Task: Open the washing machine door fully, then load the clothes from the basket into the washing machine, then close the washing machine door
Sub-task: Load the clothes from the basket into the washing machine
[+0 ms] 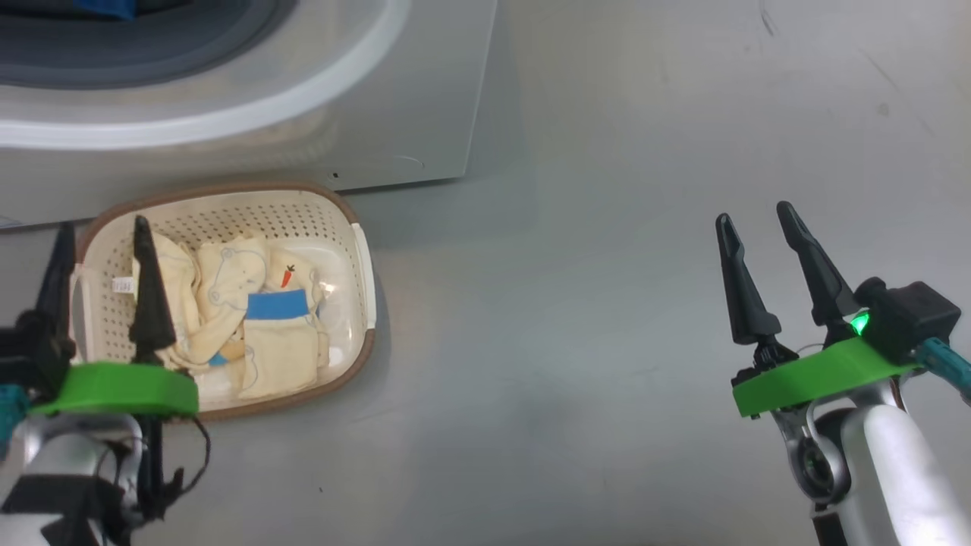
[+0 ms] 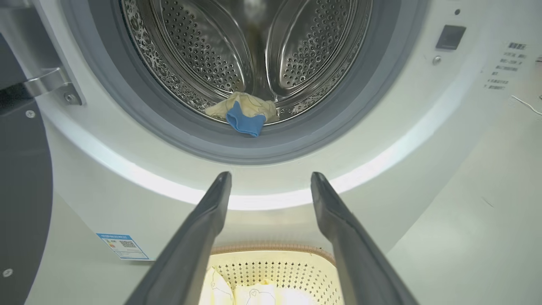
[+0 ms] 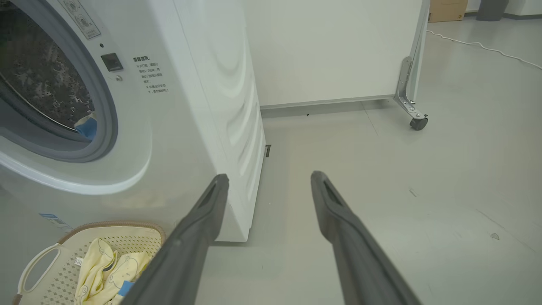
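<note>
Left hand point(image 1: 104, 224) hovers spread wide above the basket point(image 1: 227, 186) (empty, touching nothing).

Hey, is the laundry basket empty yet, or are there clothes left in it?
Not empty. Several cream-yellow clothes lie in the basket; one piece sits in the drum.

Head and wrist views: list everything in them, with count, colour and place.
washer: one, white, behind basket.
door: one, black, swung open beside drum.
drum: one, steel, inside washer.
garment: one, cream and blue, at drum's front lip.
basket: one, cream with brown rim, on floor before washer.
clothes: several, cream-yellow with blue, in basket.
label: one, blue, low on washer front.
panel: one, white, on a caster, beyond washer.
cable: one, white, on far floor.
left claw: one, dark, open, above basket.
right claw: one, dark, open, over floor.
</note>
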{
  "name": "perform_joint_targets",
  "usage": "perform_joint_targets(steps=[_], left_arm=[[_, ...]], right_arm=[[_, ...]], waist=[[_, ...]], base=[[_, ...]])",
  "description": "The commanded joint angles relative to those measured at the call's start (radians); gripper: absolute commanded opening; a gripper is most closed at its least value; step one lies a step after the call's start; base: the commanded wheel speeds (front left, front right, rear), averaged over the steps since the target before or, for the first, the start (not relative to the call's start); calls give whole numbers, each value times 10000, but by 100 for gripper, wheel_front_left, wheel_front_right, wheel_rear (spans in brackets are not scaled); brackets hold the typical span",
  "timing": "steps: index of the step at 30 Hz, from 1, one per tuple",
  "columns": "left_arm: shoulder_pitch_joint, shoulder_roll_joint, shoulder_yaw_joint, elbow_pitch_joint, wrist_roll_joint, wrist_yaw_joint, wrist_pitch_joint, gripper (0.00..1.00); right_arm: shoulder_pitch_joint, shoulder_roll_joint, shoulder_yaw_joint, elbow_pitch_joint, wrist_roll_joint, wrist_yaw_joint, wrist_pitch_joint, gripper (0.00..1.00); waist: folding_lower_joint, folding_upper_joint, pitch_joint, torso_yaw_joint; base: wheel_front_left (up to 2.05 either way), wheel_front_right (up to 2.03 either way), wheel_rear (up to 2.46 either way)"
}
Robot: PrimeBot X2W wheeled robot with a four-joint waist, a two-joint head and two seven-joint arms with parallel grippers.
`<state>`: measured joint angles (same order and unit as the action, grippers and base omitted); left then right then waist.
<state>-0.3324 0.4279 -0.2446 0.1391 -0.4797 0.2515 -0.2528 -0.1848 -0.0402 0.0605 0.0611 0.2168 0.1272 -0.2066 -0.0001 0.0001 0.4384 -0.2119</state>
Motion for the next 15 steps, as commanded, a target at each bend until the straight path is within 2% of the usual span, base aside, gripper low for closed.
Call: perform_joint_targets(steps=[1,15], left_arm=[[81,193,372,-465,155,1340,-85,100],[2296,-749,138,-1083,810,1595,-88,100]], right_arm=[[166,-100,74,-392,-94,35,74,100],[1036,-100,-195,-940,-666,35,890,100]], waist=[[1,-1,-400,325],[1,-1,-1899,1101]], base=[[0,0,0],[0,0,0]])
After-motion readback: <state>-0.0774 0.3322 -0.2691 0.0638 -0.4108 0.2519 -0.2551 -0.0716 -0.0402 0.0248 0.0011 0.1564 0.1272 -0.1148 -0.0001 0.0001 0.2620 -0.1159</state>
